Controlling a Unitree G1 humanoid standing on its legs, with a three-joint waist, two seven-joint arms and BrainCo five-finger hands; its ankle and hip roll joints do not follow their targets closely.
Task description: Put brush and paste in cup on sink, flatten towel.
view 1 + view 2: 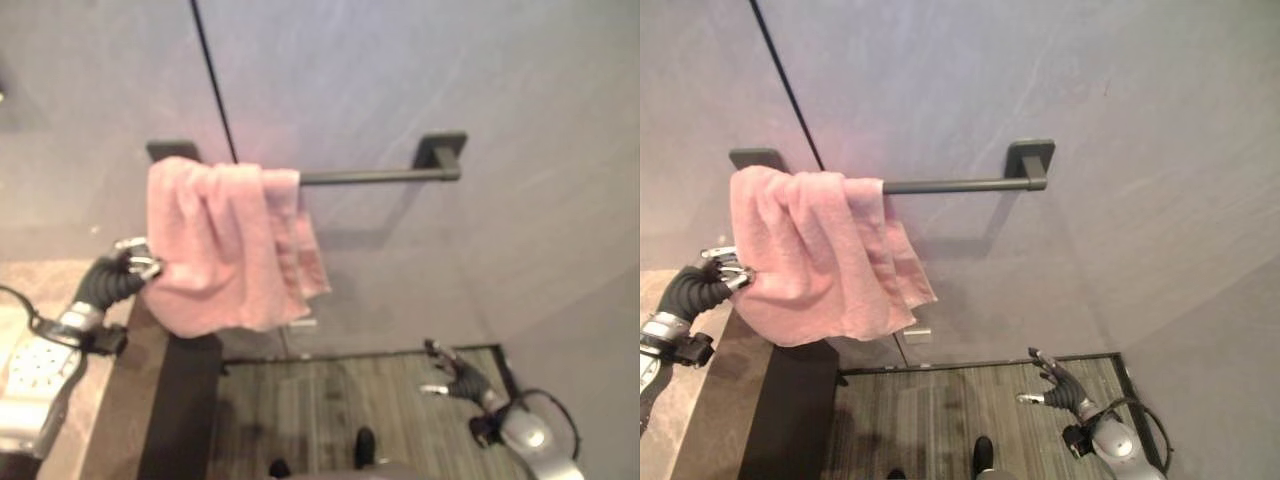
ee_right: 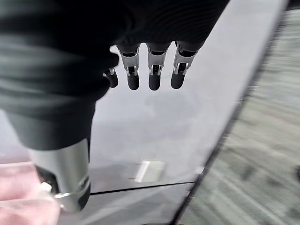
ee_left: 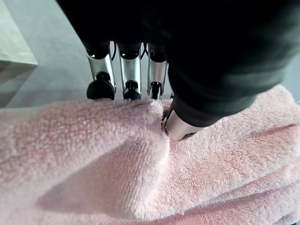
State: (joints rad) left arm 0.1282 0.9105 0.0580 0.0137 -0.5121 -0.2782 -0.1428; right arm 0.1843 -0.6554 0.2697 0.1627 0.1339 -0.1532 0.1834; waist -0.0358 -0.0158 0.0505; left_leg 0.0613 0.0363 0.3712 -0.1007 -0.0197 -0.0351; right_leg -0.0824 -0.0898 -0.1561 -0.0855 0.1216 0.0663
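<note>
A pink towel [image 1: 225, 245] hangs bunched on the left end of a black towel bar [image 1: 375, 176] on the grey wall. My left hand [image 1: 125, 270] is at the towel's lower left edge. In the left wrist view its fingers [image 3: 131, 75] and thumb [image 3: 180, 126] pinch a fold of the towel [image 3: 140, 178]. My right hand [image 1: 455, 378] hangs low on the right above the floor, apart from the towel. Its fingers [image 2: 157, 70] are straight and hold nothing.
A beige stone counter [image 1: 60, 300] lies at the lower left, with a dark cabinet side [image 1: 185, 400] beside it. Wood-look floor [image 1: 330, 400] runs along the wall's foot. A small white block [image 1: 303, 322] sits low on the wall under the towel.
</note>
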